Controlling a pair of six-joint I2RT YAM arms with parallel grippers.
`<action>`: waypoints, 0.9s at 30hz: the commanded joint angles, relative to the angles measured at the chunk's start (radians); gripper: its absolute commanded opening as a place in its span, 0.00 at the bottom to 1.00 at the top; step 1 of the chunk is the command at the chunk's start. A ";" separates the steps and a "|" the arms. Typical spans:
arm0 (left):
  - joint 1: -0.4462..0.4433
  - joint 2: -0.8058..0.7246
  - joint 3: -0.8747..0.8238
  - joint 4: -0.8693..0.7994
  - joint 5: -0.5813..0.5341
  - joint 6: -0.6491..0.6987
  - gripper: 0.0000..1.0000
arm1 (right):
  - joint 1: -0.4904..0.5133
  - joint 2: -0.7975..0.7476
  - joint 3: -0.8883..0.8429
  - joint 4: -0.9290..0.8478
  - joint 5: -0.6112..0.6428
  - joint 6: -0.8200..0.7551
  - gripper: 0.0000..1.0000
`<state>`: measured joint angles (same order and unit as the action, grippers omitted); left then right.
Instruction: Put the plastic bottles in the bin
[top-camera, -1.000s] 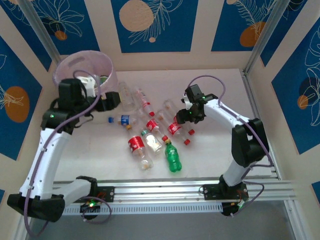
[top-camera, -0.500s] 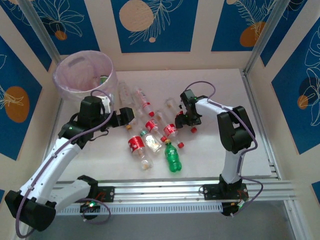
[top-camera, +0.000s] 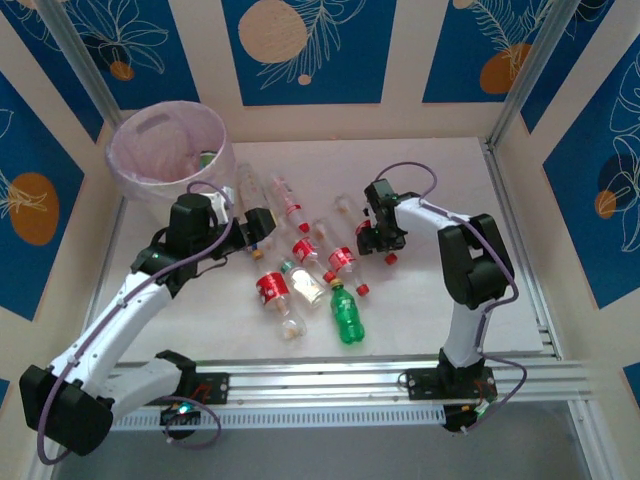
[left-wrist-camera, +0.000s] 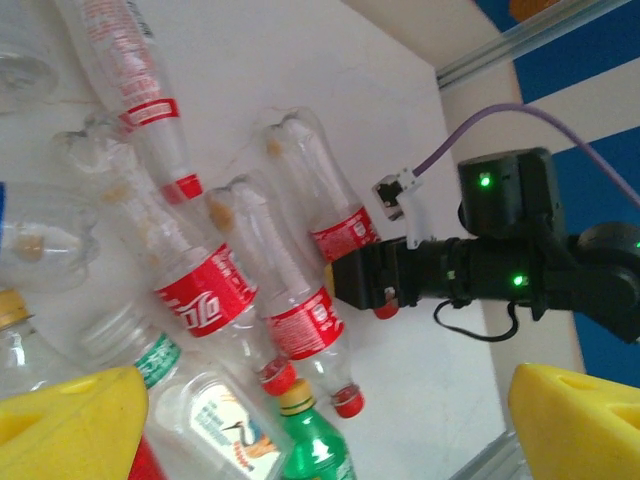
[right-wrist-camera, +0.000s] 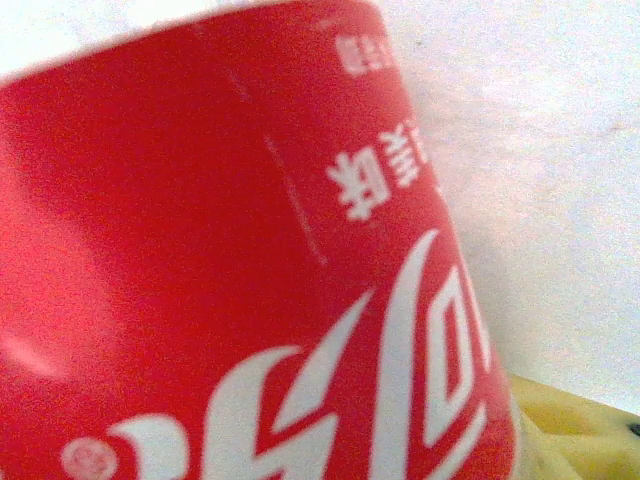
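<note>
Several plastic bottles lie in a heap mid-table: red-labelled ones (top-camera: 272, 288) (top-camera: 340, 260) (top-camera: 304, 248), a green one (top-camera: 346, 315) and a clear one with a white label (top-camera: 306, 285). The pale pink bin (top-camera: 135, 170) stands at the far left with a green bottle (top-camera: 205, 157) inside. My left gripper (top-camera: 258, 226) hovers open at the heap's left edge. Its yellow fingers (left-wrist-camera: 70, 420) frame red-labelled bottles (left-wrist-camera: 205, 300) (left-wrist-camera: 300, 322) and the green one (left-wrist-camera: 318, 445). My right gripper (top-camera: 372, 240) (left-wrist-camera: 368, 285) is shut on a red-labelled bottle (right-wrist-camera: 250, 260), whose red cap (top-camera: 390, 258) sticks out.
More clear bottles (top-camera: 250, 190) (top-camera: 290, 205) (top-camera: 342, 208) lie toward the back of the heap. Patterned blue and cream walls close in the table on three sides. An aluminium rail (top-camera: 400, 380) runs along the near edge. Bare tabletop (top-camera: 450, 180) lies to the right.
My left gripper swung from the bin down to the left edge of the heap, staying open. My right gripper dropped onto a red-labelled bottle and closed around it.
</note>
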<state>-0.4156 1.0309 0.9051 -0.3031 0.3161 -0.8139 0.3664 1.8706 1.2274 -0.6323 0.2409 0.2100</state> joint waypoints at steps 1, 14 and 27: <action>-0.014 0.015 -0.025 0.161 0.064 -0.103 0.92 | -0.013 -0.098 -0.014 0.002 0.010 -0.006 0.60; -0.148 0.244 0.107 0.370 0.130 -0.081 0.99 | 0.018 -0.475 -0.133 0.077 -0.390 0.128 0.59; -0.255 0.519 0.217 0.582 0.097 -0.144 1.00 | 0.062 -0.592 -0.231 0.159 -0.512 0.213 0.59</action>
<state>-0.6579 1.5211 1.0908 0.1955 0.4149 -0.9276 0.4255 1.3228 1.0080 -0.5140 -0.2039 0.3954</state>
